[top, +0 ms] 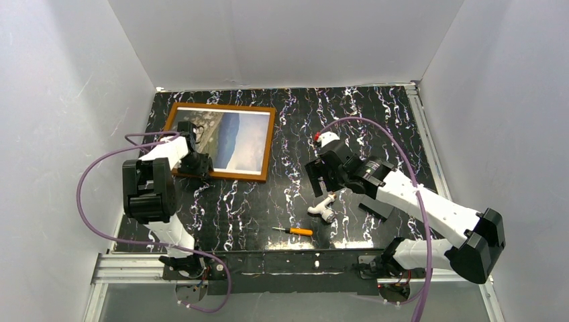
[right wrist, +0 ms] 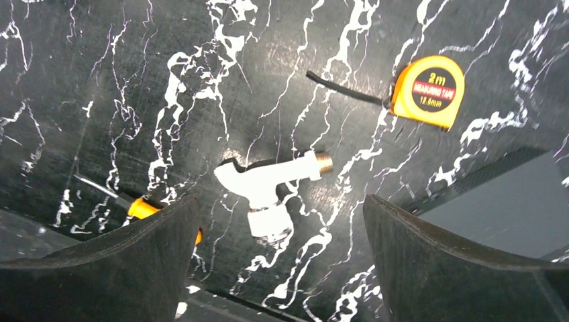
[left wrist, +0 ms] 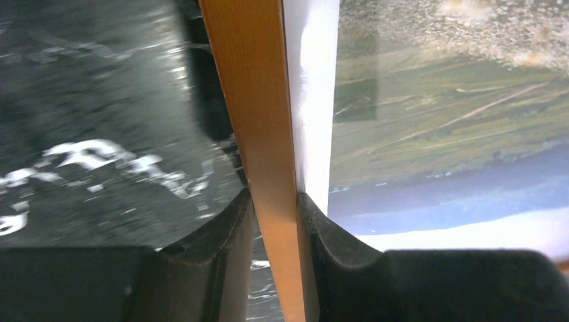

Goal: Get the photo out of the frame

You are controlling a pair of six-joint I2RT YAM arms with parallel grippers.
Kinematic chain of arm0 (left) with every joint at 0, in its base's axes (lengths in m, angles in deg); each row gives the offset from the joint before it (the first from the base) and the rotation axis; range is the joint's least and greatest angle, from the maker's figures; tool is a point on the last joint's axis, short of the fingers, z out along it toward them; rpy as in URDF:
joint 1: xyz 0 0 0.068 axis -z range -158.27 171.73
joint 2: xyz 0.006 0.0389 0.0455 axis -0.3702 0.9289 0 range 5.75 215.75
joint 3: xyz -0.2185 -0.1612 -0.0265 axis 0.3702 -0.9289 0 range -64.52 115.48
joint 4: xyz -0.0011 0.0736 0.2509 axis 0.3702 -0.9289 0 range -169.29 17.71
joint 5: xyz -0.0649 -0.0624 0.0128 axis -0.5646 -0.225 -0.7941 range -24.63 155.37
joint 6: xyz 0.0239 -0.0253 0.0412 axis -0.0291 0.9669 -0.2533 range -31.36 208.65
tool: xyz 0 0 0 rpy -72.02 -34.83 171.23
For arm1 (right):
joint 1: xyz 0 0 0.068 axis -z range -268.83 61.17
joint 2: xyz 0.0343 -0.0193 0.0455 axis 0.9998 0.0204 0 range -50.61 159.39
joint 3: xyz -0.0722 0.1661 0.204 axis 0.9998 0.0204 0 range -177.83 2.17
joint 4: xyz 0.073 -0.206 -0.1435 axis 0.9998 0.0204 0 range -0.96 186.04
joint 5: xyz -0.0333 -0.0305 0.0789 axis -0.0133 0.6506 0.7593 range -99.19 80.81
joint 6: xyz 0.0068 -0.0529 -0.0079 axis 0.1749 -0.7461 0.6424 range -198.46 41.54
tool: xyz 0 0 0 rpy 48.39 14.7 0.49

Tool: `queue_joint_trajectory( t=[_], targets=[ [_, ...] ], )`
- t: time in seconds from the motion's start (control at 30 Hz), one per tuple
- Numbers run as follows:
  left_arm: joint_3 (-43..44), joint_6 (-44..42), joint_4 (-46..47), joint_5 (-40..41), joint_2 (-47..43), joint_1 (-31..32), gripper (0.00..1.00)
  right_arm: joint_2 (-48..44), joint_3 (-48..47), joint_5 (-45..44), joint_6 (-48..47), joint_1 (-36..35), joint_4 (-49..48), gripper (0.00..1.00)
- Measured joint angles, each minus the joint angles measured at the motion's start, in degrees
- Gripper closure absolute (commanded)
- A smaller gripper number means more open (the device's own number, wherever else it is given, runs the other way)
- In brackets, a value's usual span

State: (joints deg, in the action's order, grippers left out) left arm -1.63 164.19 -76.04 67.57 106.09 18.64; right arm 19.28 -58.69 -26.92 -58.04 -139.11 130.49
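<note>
Frame [top: 268,144] lies face up on the far left part of the black marbled table [top: 268,194], long sides running left to right. Photo [top: 235,137] sits inside it, showing grey-brown rocks, a blue band, pale sky and a white border all round. Left gripper [top: 200,165] is at the frame's near edge, close to the near-left corner. In the left wrist view, the left gripper [left wrist: 274,201] is closed down on the reddish-brown wood rail of the frame [left wrist: 251,100], one finger pressed to the outer side and the other on the inner side by the photo's [left wrist: 456,100] white margin. The rail runs straight up between the pads. Right gripper [top: 322,182] hangs over mid-table, well apart from the frame, with its jaws spread wide and nothing between them. In the right wrist view, the right gripper [right wrist: 278,204] is above a white plastic tap [right wrist: 272,184] with a brass-coloured threaded end, not touching it. An orange-handled screwdriver [top: 295,231] lies near the tap on the near side. An orange tape measure [right wrist: 429,90] marked 2m is on the table, and a dark grey flat panel [right wrist: 496,201] lies at the right finger's side.
</note>
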Motion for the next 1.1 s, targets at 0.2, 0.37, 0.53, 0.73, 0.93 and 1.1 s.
queue_joint_trajectory(
  t=[0.2,0.37,0.53,0.73,0.93,1.1],
  targets=[
    [-1.62,-3.52,-11.89,2.49,-5.01,0.07,1.0,2.21,0.31,-1.33,-8.52,-2.64,-5.44,0.02],
    [-1.62,-5.14,-17.81,2.91,-10.38,0.09,1.0,5.73,-1.31,-1.86,-16.11,-6.19,-9.55,0.02],
    [-1.62,-5.51,-21.09,2.95,-14.91,0.11,1.0,12.66,-8.96,-3.76,-23.06,-13.09,-12.92,0.02],
    [-1.62,-6.12,-24.46,2.95,-17.59,0.11,1.0,23.58,-17.81,-9.27,-29.94,-25.18,-16.46,0.01],
    [-0.9,-6.54,-27.52,2.89,-20.06,0.11,1.0,32.41,-20.85,-16.04,-35.28,-33.07,-17.31,0.02],
    [0.26,-6.54,-29.81,2.8,-22.47,0.13,1.0,35.85,-20.87,-22.49,-38.51,-34.4,-18.29,0.04]
  ],
)
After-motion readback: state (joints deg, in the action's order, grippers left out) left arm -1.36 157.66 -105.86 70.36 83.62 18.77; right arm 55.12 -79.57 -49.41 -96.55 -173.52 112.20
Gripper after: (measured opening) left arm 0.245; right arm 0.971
